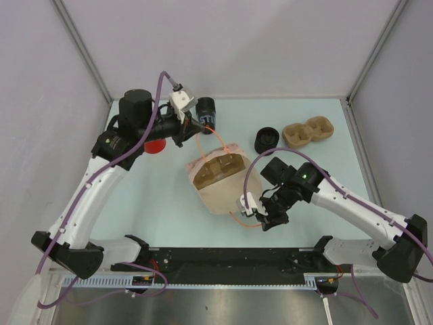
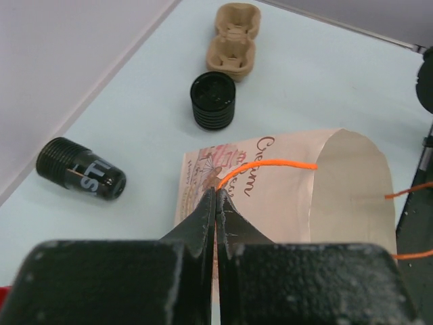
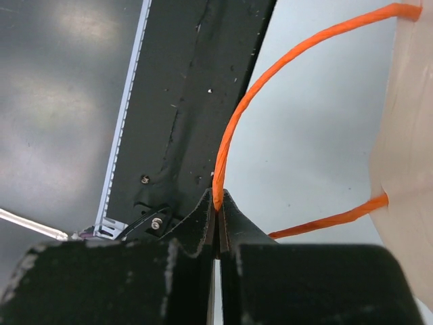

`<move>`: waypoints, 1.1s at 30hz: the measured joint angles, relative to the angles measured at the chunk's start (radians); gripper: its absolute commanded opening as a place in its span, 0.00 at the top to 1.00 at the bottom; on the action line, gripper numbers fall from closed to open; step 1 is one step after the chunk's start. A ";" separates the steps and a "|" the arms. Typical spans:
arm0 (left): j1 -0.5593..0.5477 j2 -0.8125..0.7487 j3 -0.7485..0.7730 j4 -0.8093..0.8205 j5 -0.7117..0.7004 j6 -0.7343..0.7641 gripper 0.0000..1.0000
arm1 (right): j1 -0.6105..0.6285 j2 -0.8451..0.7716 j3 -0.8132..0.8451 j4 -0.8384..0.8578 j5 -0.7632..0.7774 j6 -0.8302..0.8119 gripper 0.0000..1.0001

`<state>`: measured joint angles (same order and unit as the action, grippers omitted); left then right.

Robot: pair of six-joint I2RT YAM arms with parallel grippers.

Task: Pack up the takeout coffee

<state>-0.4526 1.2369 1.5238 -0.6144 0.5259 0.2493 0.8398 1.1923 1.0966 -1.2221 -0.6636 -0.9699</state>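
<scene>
Right pincer (image 3: 218, 203) is clamped on one orange handle (image 3: 233, 135). Beyond it the paper bag (image 1: 216, 177) lies on the tabletop (image 1: 149, 203), mouth held open between the arms. Left pincer (image 2: 216, 196) is clamped on the second handle (image 2: 270, 164).

Step judged: bag being opened, coffee not packed yet.

The takeout coffee (image 2: 81, 169) lies on its side beyond the left pincer, near it and outside the bag. Its long axis runs flat along the tabletop, ribbed end toward the wall, lettered end toward the pincer; which end is the mouth is unclear.

Next move likely needs one handle released, then the cup gripped across its body.
</scene>
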 measured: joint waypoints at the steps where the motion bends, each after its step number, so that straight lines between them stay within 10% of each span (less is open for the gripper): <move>1: -0.005 0.000 0.000 -0.010 0.013 0.006 1.00 | 0.005 -0.006 -0.012 0.000 0.000 0.000 1.00; 25: -0.051 0.003 0.040 -0.080 -0.008 0.063 1.00 | 0.029 -0.059 0.039 0.035 0.166 0.040 1.00; 28: -0.051 0.002 0.058 -0.061 -0.075 0.047 1.00 | 0.011 -0.051 0.157 0.045 0.193 0.059 0.83; 33: -0.032 -0.005 0.059 -0.042 -0.174 0.031 1.00 | 0.004 -0.013 0.335 0.113 0.210 0.112 0.23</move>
<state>-0.4847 1.2316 1.5826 -0.6563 0.3515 0.2798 0.8440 1.1790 1.4315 -1.1091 -0.4538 -0.8581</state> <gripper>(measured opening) 0.003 0.509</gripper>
